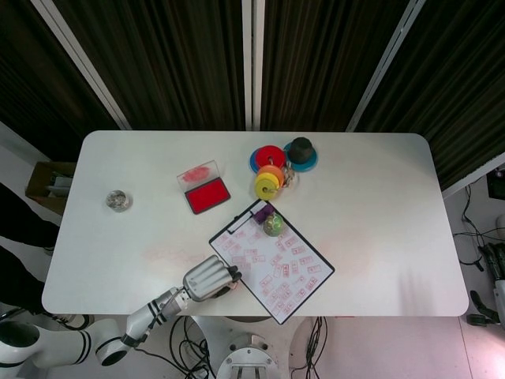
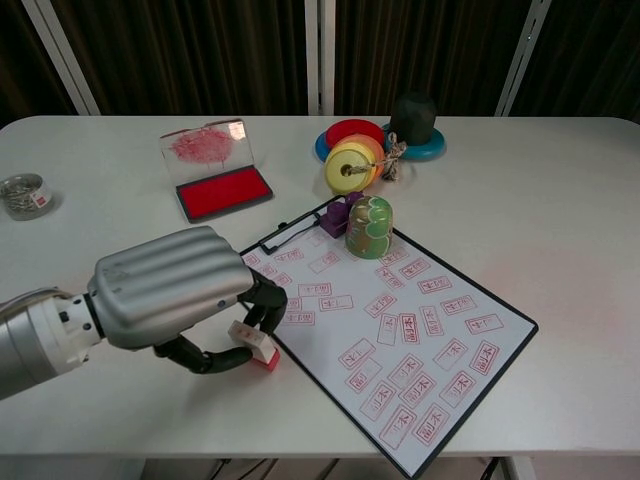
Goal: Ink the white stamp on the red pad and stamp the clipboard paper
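My left hand hangs over the table's front edge, just left of the clipboard. Its thumb and fingers pinch the white stamp, which has a red base and leans tilted by the clipboard's left edge. In the head view the left hand hides the stamp. The clipboard paper carries several red stamp marks. The red pad lies open at the back left, its lid raised; it also shows as the red pad. My right hand shows dimly off the table at the far right edge.
A green figurine and a purple clip sit at the clipboard's top. Behind them stand coloured rings and a black hat-shaped object. A small tin sits at the far left.
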`<state>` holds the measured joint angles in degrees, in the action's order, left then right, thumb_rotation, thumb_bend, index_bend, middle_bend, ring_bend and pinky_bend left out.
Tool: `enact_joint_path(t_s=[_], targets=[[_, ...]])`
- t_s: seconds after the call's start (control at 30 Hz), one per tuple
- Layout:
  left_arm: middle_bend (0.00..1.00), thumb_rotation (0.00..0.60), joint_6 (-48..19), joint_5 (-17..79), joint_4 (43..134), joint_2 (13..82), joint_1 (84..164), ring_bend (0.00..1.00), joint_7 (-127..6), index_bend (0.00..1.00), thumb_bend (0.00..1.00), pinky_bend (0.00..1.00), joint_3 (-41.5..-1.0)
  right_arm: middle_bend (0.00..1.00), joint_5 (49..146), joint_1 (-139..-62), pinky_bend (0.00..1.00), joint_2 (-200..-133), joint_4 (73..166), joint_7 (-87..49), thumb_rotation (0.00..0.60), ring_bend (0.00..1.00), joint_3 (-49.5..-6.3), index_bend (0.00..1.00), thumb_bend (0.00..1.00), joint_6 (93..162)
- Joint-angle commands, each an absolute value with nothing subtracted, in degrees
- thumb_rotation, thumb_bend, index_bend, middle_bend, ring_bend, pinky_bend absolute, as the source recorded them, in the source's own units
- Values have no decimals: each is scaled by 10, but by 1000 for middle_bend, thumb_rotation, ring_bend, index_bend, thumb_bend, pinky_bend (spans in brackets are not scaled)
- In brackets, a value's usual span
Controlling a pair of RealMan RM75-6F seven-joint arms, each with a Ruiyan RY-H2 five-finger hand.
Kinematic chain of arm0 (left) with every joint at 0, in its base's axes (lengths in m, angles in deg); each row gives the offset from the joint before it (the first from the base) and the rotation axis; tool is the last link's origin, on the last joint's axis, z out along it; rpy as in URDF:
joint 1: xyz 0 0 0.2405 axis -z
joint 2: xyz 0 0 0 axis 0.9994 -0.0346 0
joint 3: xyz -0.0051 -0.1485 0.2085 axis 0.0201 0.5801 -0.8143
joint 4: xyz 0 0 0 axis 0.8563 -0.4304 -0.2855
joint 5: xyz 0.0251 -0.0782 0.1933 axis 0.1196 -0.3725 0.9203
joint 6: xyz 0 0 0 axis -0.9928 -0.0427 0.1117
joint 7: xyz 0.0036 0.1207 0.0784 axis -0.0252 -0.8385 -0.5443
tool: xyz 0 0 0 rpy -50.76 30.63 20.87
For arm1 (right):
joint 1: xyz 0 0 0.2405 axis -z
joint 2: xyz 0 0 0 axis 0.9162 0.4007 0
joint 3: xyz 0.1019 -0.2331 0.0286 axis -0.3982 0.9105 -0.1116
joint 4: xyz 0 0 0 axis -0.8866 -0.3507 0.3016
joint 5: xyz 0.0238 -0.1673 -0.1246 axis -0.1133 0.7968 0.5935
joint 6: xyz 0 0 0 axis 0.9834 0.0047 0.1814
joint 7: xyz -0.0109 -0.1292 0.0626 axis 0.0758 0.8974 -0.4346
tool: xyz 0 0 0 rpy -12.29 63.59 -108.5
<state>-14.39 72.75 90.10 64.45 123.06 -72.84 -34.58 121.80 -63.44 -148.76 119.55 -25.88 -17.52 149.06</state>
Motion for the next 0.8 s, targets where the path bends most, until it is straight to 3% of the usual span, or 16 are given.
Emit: enact_joint_path(t_s=[0.03,0.37,0.6,0.8], targets=[[575,600,-134,723,908,639,1230,997,-713,587,415,1000,-343,0,1218,-634,0,-1487,1196,-259,600,0,-175,0,249,1490],[600,600,-90,682,963,566,1231,1000,-644,611,418,1000,-289,0,1220,-636,0,-1486,1200,-255,600,0,-176,0,251,1490],[600,600,-152,596,942,550,1261,1000,-654,610,418,1000,-228,0,1225,-636,0,-1484,1210,-247,600,0,-175,0,252,1495],[600,600,-218,511,895,577,1294,1000,-664,610,419,1000,-182,0,1223,-635,0,-1480,1215,-243,600,0,-175,0,252,1495]])
